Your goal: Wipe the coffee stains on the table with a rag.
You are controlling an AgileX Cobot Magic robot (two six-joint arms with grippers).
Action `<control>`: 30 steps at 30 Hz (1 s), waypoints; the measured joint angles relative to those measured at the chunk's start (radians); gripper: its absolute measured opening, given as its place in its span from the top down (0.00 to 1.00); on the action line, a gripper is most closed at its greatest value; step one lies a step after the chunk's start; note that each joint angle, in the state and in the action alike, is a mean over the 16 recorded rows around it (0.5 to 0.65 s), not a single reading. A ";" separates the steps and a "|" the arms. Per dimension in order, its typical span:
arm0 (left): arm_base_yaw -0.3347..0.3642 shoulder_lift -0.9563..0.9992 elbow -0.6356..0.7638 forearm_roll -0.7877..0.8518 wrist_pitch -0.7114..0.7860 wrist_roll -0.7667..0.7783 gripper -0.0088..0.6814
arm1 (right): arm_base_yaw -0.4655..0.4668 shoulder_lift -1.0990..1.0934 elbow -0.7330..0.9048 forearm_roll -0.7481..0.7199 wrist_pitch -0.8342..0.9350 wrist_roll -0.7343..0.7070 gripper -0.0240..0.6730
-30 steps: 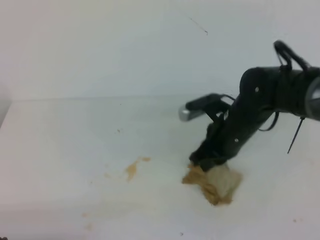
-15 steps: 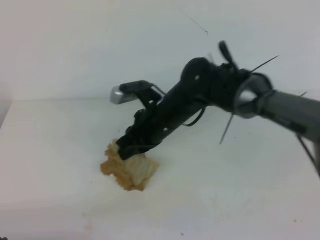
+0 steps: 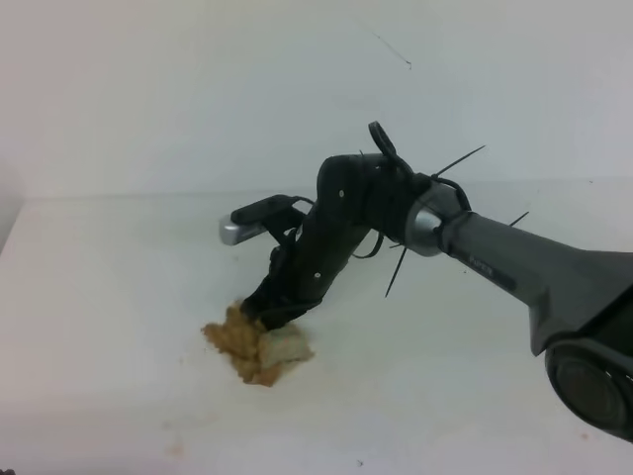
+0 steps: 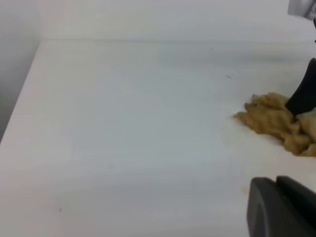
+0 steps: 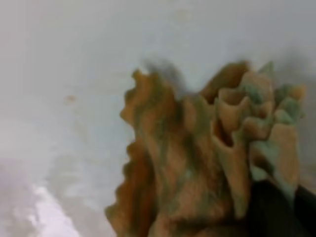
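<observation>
Exterior high view: right pincer (image 3: 278, 311) clamped tight on the crumpled rag (image 3: 259, 346), pressing it onto the table (image 3: 109, 287).

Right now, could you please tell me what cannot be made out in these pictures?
- Coffee stains: hidden under the rag in the high view.
- Right pincer: tips buried in the rag; the right wrist view is blurred.
- Left pincer: cut off by the left wrist view's bottom edge; whether it is open is unclear.
</observation>
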 joint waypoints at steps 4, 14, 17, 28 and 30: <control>0.000 -0.005 0.007 0.000 -0.003 0.000 0.99 | -0.032 0.008 -0.014 -0.089 0.020 0.057 0.94; 0.000 -0.005 0.007 0.000 -0.003 0.000 0.99 | -0.167 -0.052 -0.009 -0.135 0.058 0.081 0.94; 0.000 -0.003 0.005 0.000 -0.002 0.000 0.99 | -0.208 -0.108 0.011 -0.113 0.062 0.057 0.94; 0.000 0.000 0.000 0.000 0.000 0.000 0.99 | -0.350 -0.506 0.358 -0.088 -0.033 -0.046 0.94; 0.000 -0.003 0.005 0.000 -0.002 0.000 0.99 | -0.373 -0.596 0.479 -0.096 -0.082 -0.061 0.94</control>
